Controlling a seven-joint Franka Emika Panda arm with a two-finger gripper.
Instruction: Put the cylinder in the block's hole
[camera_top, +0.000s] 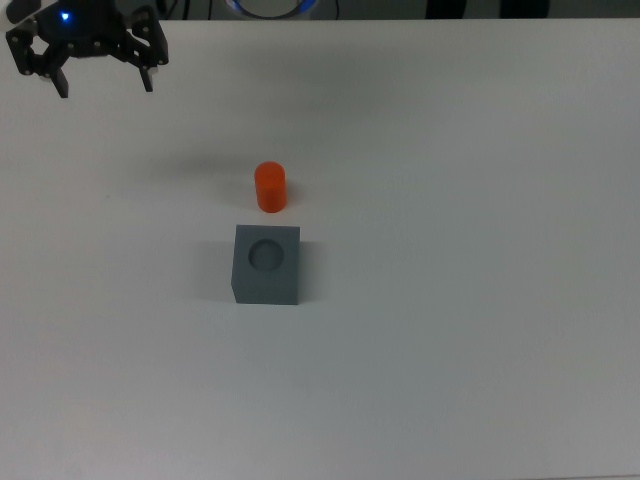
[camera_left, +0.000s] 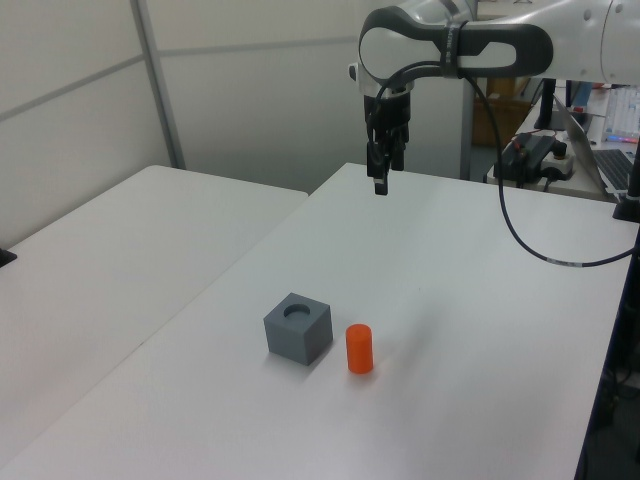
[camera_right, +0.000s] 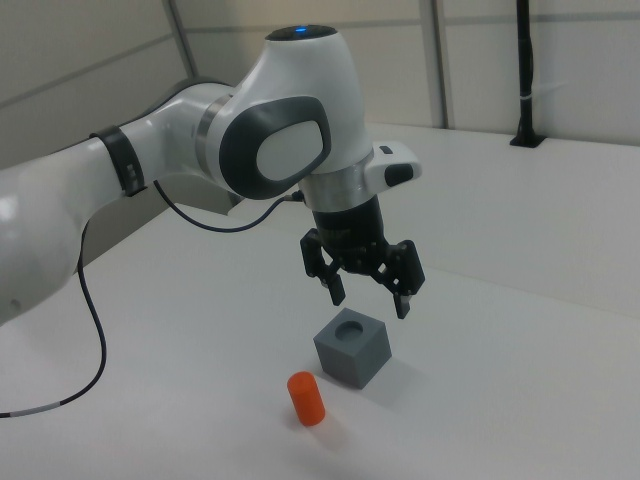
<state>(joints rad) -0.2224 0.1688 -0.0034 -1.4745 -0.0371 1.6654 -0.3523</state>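
Cylinder first: the small, smooth, bright orange cylinder (camera_left: 359, 348) stands upright on the white table (camera_left: 480, 300), in the middle of the surface and well away from every edge. Just beside it, apart by a narrow strip of bare table, sits the small dark grey matte cube, the block (camera_left: 298, 327), with its round hole (camera_left: 297, 312) facing straight up and nothing in it. In the top view the cylinder (camera_top: 270, 187) lies just above the block (camera_top: 267, 264); in the right view it stands in front of the block and toward the right view's left.

Farther off, the black two-finger gripper (camera_top: 106, 78) hangs high over the table near the far edge, toward the top view's upper left corner, well apart from both pieces. Its fingers are spread wide and hold nothing.

The task looks not yet begun. As a judgement, the risks lie in the narrow gap: a finger coming down on the block side could nudge the cube and shift the hole. The rounded, smooth cylinder may tip or roll if the closing fingers meet it off-centre, and a tilted grip would likely make it jam on the hole's rim.
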